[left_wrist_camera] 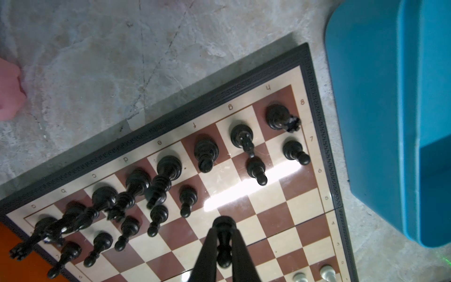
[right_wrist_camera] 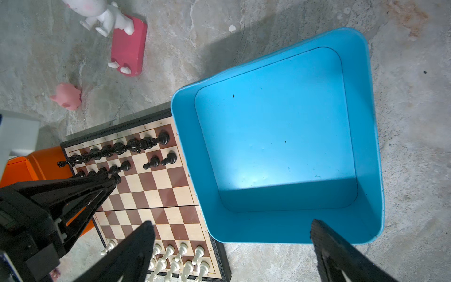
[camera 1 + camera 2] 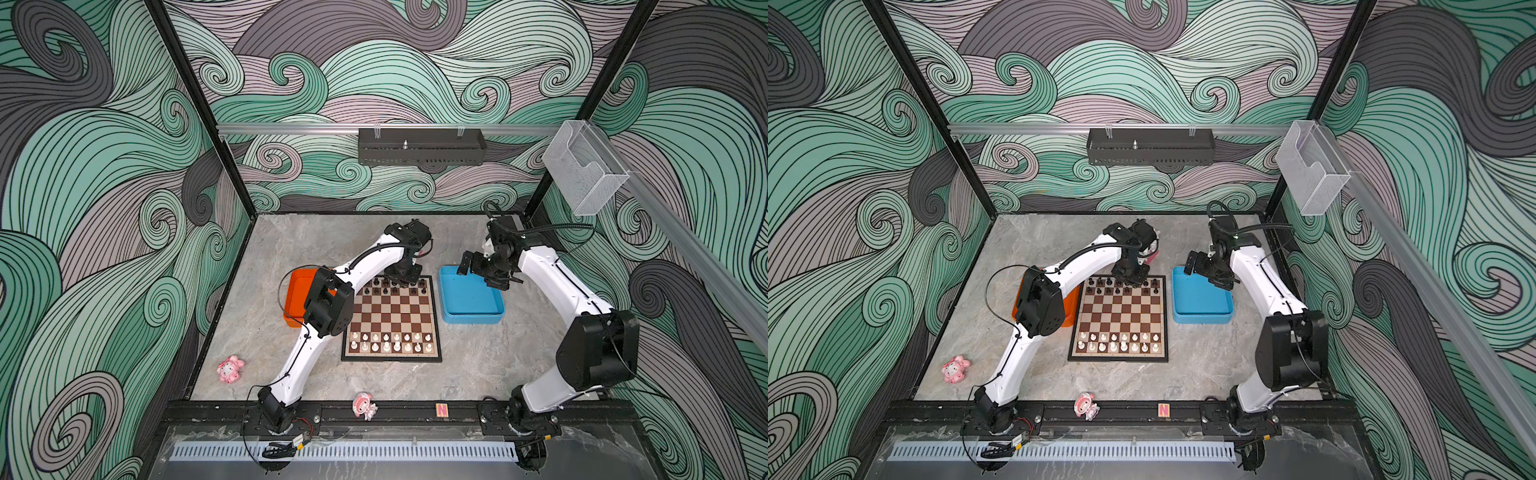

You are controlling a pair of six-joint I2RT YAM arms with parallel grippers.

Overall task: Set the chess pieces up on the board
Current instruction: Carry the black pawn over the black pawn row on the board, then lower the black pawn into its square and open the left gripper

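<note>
The board (image 3: 391, 309) lies mid-table in both top views, also (image 3: 1120, 309). White chess pieces (image 3: 388, 341) fill its two near rows. Black chess pieces (image 3: 409, 287) fill the two far rows, with one gap in the pawn row (image 1: 229, 193). My left gripper (image 1: 224, 230) is shut on a black pawn (image 1: 224, 246), hanging just above the squares near that gap, and it shows in a top view (image 3: 401, 279). My right gripper (image 2: 231, 232) is open and holds nothing, above the blue tray (image 2: 188, 146), as a top view (image 3: 478, 270) also shows.
An orange tray (image 3: 287, 301) sits left of the board, partly under my left arm. The blue tray (image 3: 471, 319) sits to its right. A white rabbit on a pink base (image 2: 127, 48) and a small pink toy (image 2: 67, 96) lie behind the board. Two pink figurines (image 3: 230, 368) (image 3: 365, 406) lie near the front.
</note>
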